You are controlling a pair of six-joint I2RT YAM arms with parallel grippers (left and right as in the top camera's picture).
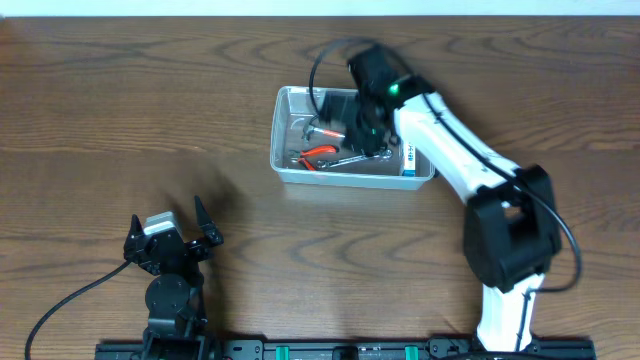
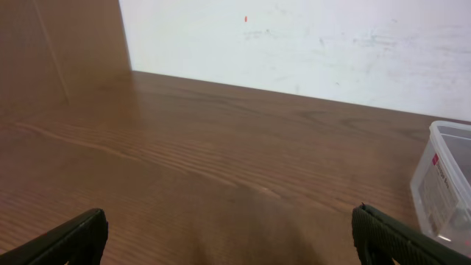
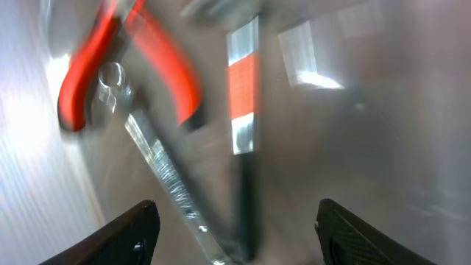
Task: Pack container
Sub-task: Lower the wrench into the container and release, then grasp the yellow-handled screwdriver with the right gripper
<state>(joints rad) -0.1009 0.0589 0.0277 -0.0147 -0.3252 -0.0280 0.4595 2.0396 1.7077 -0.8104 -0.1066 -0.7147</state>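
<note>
- Container (image 1: 277, 135) sits on table (image 1: 120, 100), far centre-right.
- My right fingers (image 3: 129, 232) spread, empty, inside it above pliers (image 3: 88, 81) and wrench (image 3: 158, 165).
- Left fingers (image 2: 66, 239) spread, empty, well apart from it.

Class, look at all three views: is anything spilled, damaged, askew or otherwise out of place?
Nothing stands out. The red-handled pliers and wrench lie together inside the clear container, which sits flat and looks intact. The right gripper hangs open over them.
</note>
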